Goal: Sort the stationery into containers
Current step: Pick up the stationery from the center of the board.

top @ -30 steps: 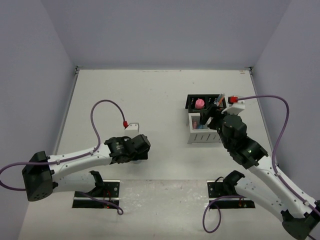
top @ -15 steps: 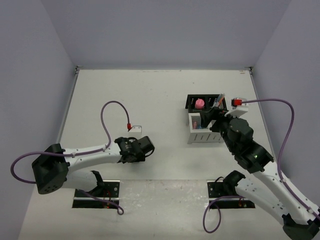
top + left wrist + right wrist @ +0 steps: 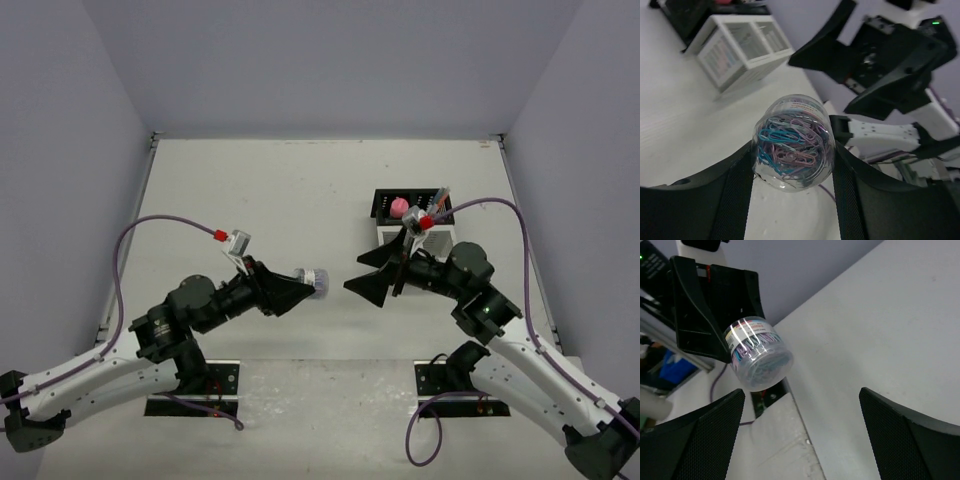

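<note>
Between the pads of the left gripper [image 3: 300, 287], clamped by its sides: a clear tub of paper clips [image 3: 792, 145], held up off the table [image 3: 300, 180]. Just opposite, the right gripper [image 3: 368, 272], jaws spread wide and empty. Probably a handover: bring the wide jaws squarely round the tub's free end, and close firmly before loosening the left hold. Behind, the white organiser [image 3: 747, 47] and black organiser [image 3: 380, 208]. Versus a second ago: left arm raised, both turned face to face, right jaws wider and clear of the white box.
</note>
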`<action>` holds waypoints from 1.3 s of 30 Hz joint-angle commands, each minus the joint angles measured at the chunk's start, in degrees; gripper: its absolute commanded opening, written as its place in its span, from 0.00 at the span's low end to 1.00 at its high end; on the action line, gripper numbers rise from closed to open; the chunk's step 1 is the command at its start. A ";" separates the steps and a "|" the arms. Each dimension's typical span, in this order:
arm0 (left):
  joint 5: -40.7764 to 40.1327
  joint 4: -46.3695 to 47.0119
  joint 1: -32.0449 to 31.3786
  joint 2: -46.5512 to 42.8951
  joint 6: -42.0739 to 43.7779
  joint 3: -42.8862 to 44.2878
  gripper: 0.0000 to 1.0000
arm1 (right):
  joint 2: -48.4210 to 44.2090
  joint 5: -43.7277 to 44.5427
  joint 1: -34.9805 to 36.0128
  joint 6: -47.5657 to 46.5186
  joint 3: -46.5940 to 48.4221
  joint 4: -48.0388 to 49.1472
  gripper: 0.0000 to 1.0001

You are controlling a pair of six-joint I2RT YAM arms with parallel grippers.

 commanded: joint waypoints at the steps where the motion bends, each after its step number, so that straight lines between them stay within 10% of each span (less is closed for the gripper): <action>1: 13.73 28.29 0.13 -0.75 3.90 -3.23 0.00 | 3.22 -15.56 0.60 18.39 -0.91 19.25 0.99; 11: 16.82 37.67 0.13 1.79 4.00 -3.82 0.00 | 8.00 -21.08 6.32 33.65 -2.84 38.39 0.99; 21: 15.40 34.64 0.13 2.79 5.70 -3.34 0.00 | 5.05 -12.50 8.35 26.15 1.78 25.68 0.97; 30: 14.27 33.72 0.12 4.42 6.64 -4.22 0.00 | 6.93 -6.67 9.77 22.21 5.69 15.78 0.72; 33: 14.01 33.72 0.04 4.07 6.73 -4.21 0.00 | 7.87 -7.80 10.59 21.88 5.94 16.20 0.47; 35: 13.64 33.28 0.06 3.67 7.06 -3.99 0.00 | 8.13 -7.78 10.63 21.79 5.80 16.45 0.09; 37: 12.87 32.28 0.13 3.36 7.44 -3.53 0.00 | 8.08 -7.25 10.63 21.59 5.54 16.28 0.00; 39: 11.54 30.87 0.13 3.00 7.94 -2.91 0.20 | 7.76 -6.14 10.70 20.66 5.58 15.28 0.00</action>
